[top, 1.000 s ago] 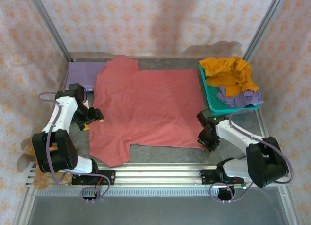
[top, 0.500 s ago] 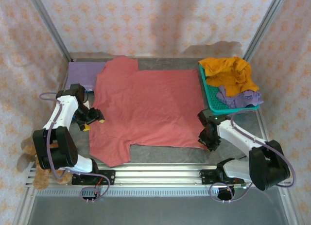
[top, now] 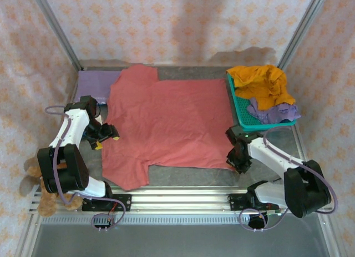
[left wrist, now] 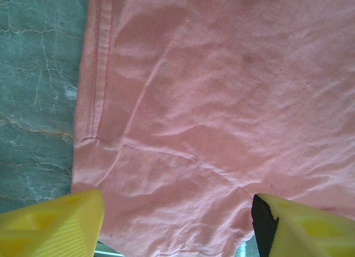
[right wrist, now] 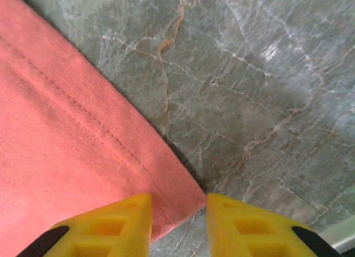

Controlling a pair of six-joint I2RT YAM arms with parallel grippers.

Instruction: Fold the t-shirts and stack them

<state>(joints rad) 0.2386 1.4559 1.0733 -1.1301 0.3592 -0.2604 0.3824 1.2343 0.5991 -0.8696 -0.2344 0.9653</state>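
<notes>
While the dusty red t-shirt (top: 166,124) stays spread flat mid-worktop (top: 183,175), the right hand (top: 237,160) creeps slightly nearer its 4 o'clock hem corner. Folding, I judge, is only about to begin. The left hand (top: 105,134) waits at the shirt's 9 o'clock edge. The overhead view hides what the wrist cameras show: left fingers (left wrist: 55,223) spread wide over cloth, right fingers (right wrist: 111,226) narrowly parted, straddling the corner unpinched.

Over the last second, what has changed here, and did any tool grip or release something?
Very little. The left tool, open over a sleeve of the red t-shirt, stayed still. The right tool stays at the shirt's near right corner. Nothing gripped or released; shirt and teal basket unmoved.
</notes>
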